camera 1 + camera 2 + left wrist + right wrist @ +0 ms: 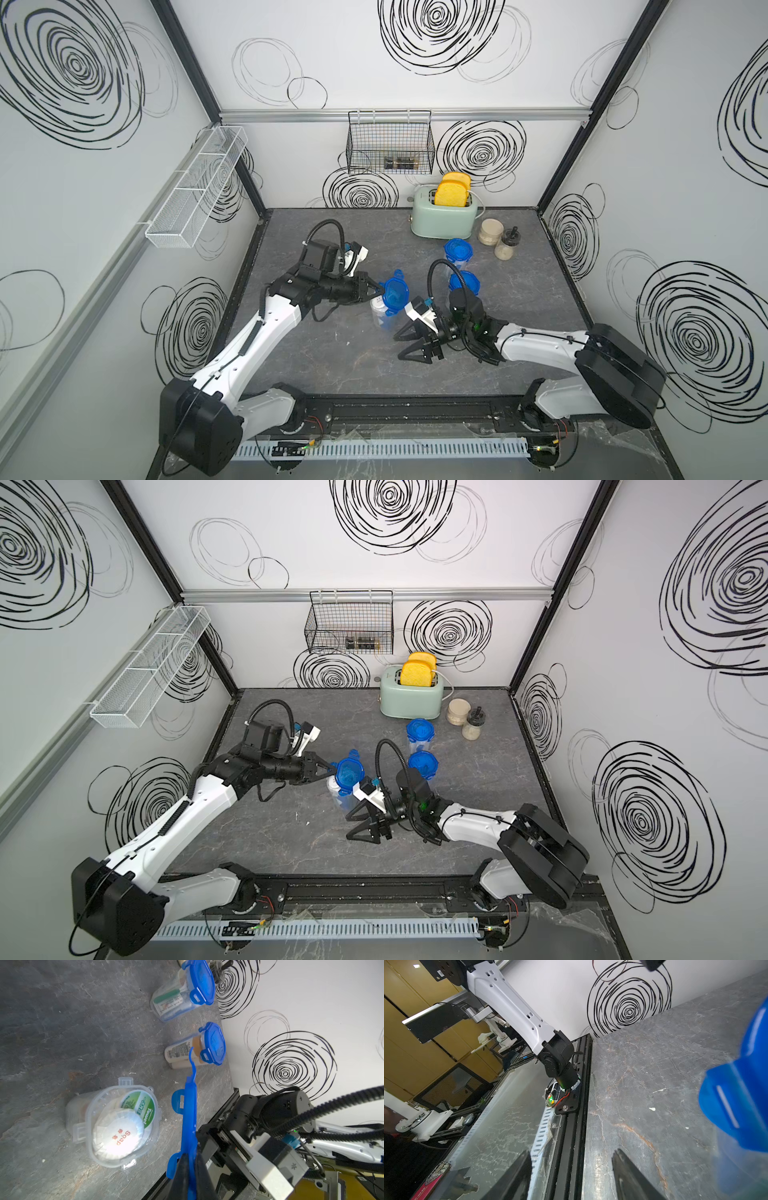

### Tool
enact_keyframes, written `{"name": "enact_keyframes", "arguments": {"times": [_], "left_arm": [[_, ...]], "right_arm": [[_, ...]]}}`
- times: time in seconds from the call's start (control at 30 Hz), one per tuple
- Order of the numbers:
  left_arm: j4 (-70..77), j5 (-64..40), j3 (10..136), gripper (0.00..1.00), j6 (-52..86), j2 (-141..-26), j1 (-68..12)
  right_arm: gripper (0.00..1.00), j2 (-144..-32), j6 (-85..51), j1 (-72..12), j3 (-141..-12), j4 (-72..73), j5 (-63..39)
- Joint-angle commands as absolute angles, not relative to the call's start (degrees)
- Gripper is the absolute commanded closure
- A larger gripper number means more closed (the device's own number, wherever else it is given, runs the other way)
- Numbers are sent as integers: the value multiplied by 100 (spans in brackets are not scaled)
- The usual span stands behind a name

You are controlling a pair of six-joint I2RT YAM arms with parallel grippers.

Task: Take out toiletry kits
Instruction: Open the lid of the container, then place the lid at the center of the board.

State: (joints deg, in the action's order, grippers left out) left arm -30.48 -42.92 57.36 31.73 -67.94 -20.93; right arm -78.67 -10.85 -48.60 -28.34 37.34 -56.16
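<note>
Grey stone tabletop (332, 365) below. The left gripper (379, 287) is clamped tight on the edge of a blue clip lid (189, 1118). The right gripper (397, 348) hovers close by, fingers apart, nothing between them. Between the two stands the open clear container (72, 1113), upright, lid off, with the toiletry kit inside. There's a white soap round (118, 1136) partly covering a green towel tin (143, 1105).

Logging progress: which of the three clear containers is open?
The container by the left pincer, which holds its blue lid; the other two are lidded.
</note>
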Motion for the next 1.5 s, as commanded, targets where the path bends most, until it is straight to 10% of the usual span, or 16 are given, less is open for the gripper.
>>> {"name": "enact_keyframes", "arguments": {"times": [0.0, 0.63, 1.47], "left_arm": [[-3279, -4015, 6050, 91, 2957, -6645, -2326], [-6285, 1067, 6128, 91, 3585, -5292, -3169], [-6995, 2476, 4471, 85, 6328, -6929, -5131]], "right_arm": [[36, -7668, -971, -4842, -2717, 3736, -5622], [36, -7217, -964, -4836, -2453, 3911, -5545], [35, -5921, -1289, -4955, -1867, 4456, -5195]]}}
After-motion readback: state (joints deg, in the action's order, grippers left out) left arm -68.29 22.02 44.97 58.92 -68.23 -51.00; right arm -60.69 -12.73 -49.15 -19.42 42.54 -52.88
